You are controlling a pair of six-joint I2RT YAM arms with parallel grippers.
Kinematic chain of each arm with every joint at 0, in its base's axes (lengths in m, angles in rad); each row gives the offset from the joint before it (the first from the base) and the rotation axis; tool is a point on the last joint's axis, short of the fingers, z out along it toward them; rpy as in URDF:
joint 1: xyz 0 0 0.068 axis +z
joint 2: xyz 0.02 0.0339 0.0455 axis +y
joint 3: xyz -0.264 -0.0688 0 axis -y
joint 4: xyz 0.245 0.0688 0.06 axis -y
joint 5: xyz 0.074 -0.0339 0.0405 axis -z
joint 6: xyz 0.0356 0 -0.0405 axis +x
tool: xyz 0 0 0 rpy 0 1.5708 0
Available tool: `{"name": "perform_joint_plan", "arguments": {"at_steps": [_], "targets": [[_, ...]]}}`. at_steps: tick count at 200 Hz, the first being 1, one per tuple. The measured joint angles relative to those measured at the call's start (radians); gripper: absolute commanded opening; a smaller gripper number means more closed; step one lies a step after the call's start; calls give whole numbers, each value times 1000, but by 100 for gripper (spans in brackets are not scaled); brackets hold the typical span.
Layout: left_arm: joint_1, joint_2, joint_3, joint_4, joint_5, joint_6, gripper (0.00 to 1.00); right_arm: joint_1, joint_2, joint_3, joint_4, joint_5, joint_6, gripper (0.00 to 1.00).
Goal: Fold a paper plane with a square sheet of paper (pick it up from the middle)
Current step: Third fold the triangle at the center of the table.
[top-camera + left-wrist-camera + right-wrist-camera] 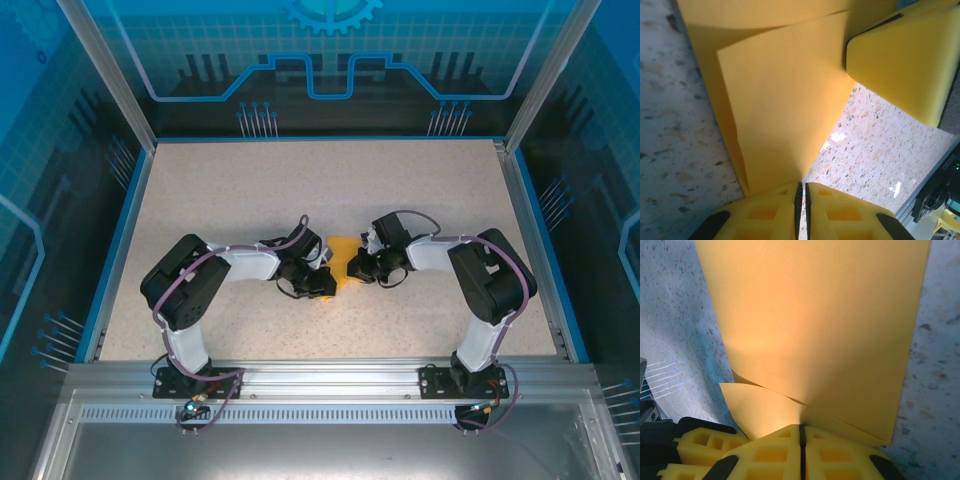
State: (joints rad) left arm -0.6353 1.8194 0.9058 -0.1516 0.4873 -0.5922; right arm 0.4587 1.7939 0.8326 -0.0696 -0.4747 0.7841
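The orange-yellow sheet of paper (343, 256) lies on the table's middle between my two grippers, folded over in layers. In the left wrist view the paper (785, 100) narrows to a point that runs into my left gripper (803, 184), whose jaws are shut on it. The right gripper's yellow finger (905, 65) shows at the upper right. In the right wrist view the paper (815, 320) shows as a broad panel with a loose flap at the lower left, and my right gripper (801, 426) is shut on its lower edge. The grippers (327, 272) (356, 266) hide most of its outline from above.
The speckled table (250, 200) spreads on all sides of the arms, bounded by a blue rim and the aluminium frame (320, 375) at the near edge. The left gripper's yellow finger (695, 445) sits close at the lower left of the right wrist view.
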Motion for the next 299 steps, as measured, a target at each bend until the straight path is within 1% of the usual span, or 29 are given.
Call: {"name": "perform_joint_plan", "arguments": {"at_steps": [154,208,241,266,299], "targets": [[16,-34,-24,-66,0,26,15,0,0,1,-1,0,0,9],[19,-62,-32,-134,-4,40,15,0,1,1,-1,0,0,10],[19,-112,-35,-191,-12,42,16,0,1,2,-2,0,0,10],[19,-149,-21,-191,-11,39,18,0,1,4,-5,0,0,10],[19,-137,29,-149,-7,6,18,0,3,8,-10,0,0,10]]}}
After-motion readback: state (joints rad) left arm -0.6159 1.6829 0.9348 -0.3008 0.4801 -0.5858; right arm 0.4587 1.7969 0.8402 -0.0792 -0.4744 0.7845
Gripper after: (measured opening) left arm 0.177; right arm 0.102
